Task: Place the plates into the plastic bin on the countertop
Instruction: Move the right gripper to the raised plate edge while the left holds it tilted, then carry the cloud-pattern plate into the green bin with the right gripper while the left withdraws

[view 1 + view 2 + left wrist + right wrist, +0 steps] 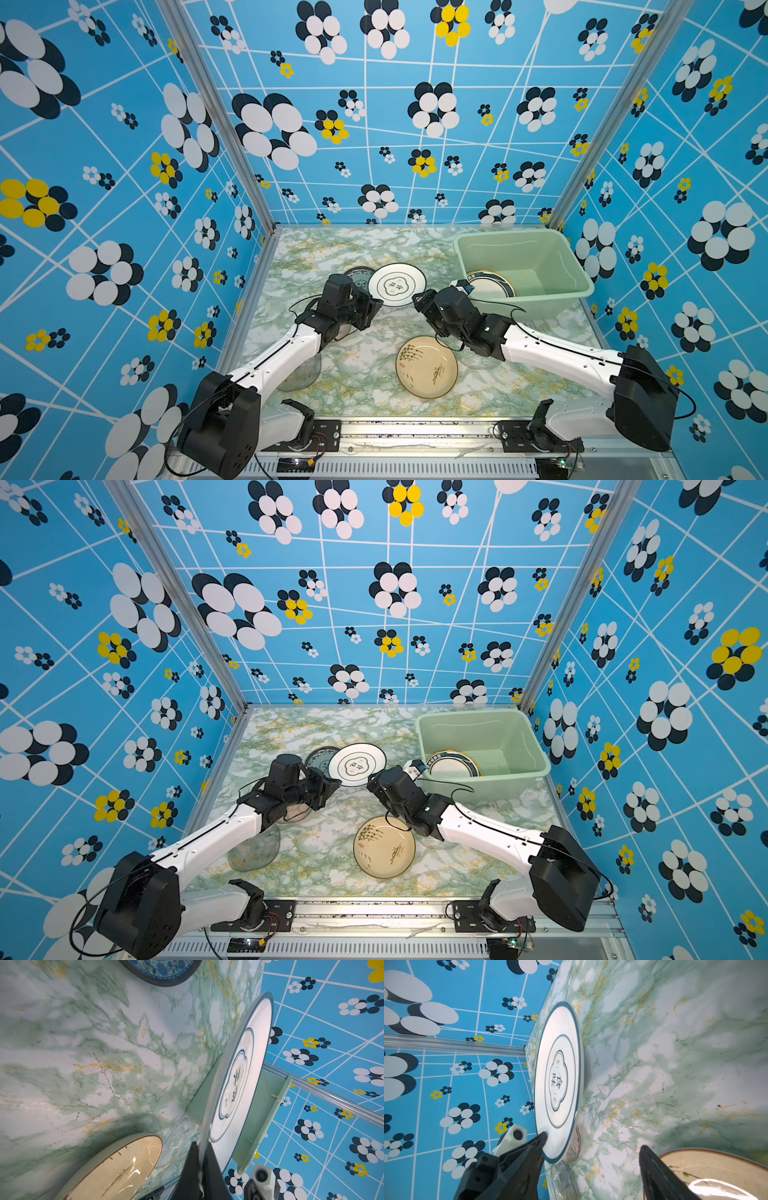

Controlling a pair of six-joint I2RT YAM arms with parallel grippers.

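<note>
Left jaws clenched on the white green-rimmed plate (397, 284) at its 7 o'clock rim, lifted over the desk (357, 374). Right jaws released by its 4 o'clock rim, contact unclear; plastic bin (552, 257) at its 3 o'clock.

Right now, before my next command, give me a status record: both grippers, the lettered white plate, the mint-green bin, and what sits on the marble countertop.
left gripper: shut on the rim of the white round plate with dark green rim and lettering, lifted off the marble-patterned countertop
right gripper: open, beside that plate's rim; contact unclear
pale mint-green plastic bin: back right, holds dark-rimmed white plates
on countertop: blue-patterned plate, beige plate with plant drawing, two clear glass plates
</note>
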